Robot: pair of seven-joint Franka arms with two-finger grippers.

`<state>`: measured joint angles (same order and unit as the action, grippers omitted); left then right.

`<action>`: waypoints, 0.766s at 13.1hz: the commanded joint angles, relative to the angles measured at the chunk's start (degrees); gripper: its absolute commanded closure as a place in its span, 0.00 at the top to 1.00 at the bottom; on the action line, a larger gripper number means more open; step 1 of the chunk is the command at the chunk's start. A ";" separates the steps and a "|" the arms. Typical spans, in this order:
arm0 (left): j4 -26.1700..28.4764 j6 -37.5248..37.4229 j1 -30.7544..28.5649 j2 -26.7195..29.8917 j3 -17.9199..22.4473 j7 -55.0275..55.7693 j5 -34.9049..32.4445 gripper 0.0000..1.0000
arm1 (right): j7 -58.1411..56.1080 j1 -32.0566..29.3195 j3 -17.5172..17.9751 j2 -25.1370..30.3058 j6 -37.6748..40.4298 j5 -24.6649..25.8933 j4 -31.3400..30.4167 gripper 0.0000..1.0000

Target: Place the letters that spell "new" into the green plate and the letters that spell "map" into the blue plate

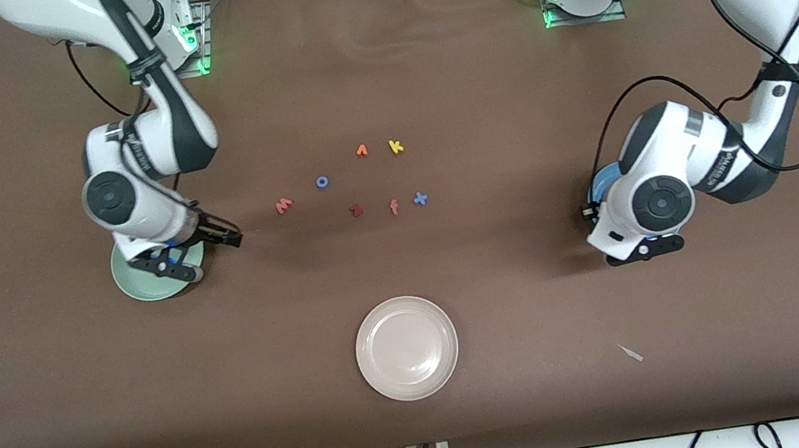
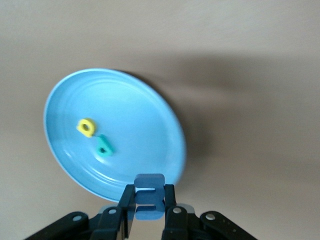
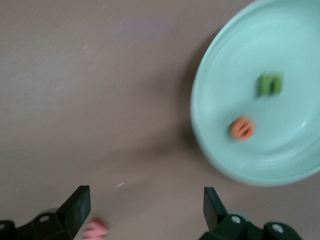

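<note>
The green plate (image 1: pixel 137 285) lies toward the right arm's end of the table and holds a green n (image 3: pixel 270 84) and an orange e (image 3: pixel 242 128). My right gripper (image 1: pixel 199 249) (image 3: pixel 145 200) hangs open and empty over the plate's rim, on the side toward the loose letters. The salmon-pink w (image 1: pixel 284 205) (image 3: pixel 95 231) lies on the table. The blue plate (image 1: pixel 599 183) (image 2: pixel 115 130) holds a yellow a (image 2: pixel 86 127) and a teal p (image 2: pixel 104 146). My left gripper (image 1: pixel 644 248) (image 2: pixel 149 200) is shut on the blue m (image 2: pixel 149 196) over that plate's edge.
Loose letters lie mid-table: an orange one (image 1: pixel 361 151), a yellow k (image 1: pixel 396 147), a blue ring (image 1: pixel 321 182), a dark red z (image 1: pixel 356 211), a salmon f (image 1: pixel 394 207), a blue x (image 1: pixel 420 199). A cream plate (image 1: pixel 407 347) sits nearer the front camera.
</note>
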<state>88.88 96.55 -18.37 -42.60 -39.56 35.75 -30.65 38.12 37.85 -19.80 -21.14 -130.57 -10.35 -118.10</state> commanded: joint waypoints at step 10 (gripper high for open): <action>-4.04 -3.97 -1.67 2.16 2.56 -4.99 -2.57 1.00 | 47.03 14.87 -0.50 -4.79 -11.63 0.24 -1.08 1.00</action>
<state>87.00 97.89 -19.72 -44.56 -36.61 32.16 -33.17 80.61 50.26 -19.55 -24.51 -139.54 -10.37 -118.79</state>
